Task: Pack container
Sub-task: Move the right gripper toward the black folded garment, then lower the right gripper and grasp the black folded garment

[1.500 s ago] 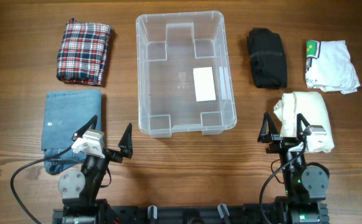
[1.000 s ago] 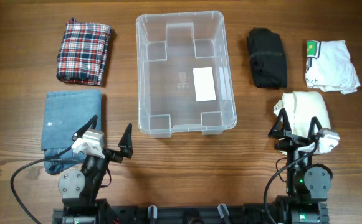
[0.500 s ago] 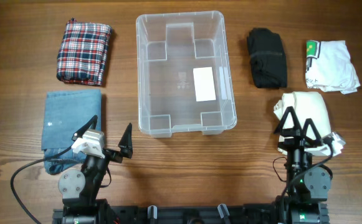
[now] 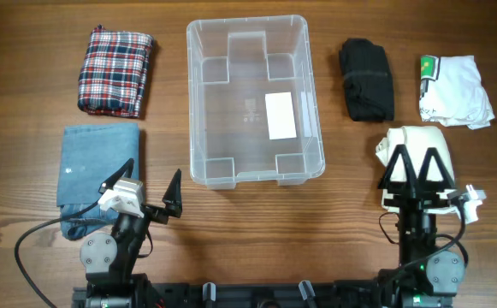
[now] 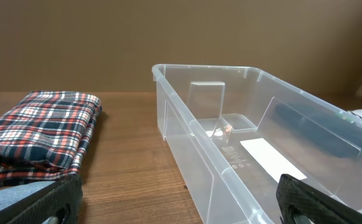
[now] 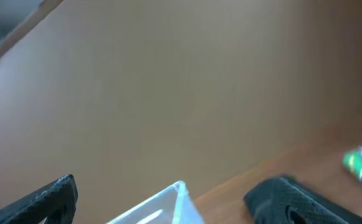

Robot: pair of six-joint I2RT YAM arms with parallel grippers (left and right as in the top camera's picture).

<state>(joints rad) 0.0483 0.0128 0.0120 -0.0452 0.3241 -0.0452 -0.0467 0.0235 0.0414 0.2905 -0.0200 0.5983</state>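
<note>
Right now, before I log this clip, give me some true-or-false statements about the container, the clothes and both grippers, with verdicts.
1. The container holds no clothing. True.
2. The plaid cloth lies right of the container. False: it lies to its left.
3. The right gripper is open, over the cream garment in the overhead view. True.
4. The left gripper is shut on the denim. False: it is open and holds nothing.
5. The black garment is inside the container. False: it lies outside, to its right.
</note>
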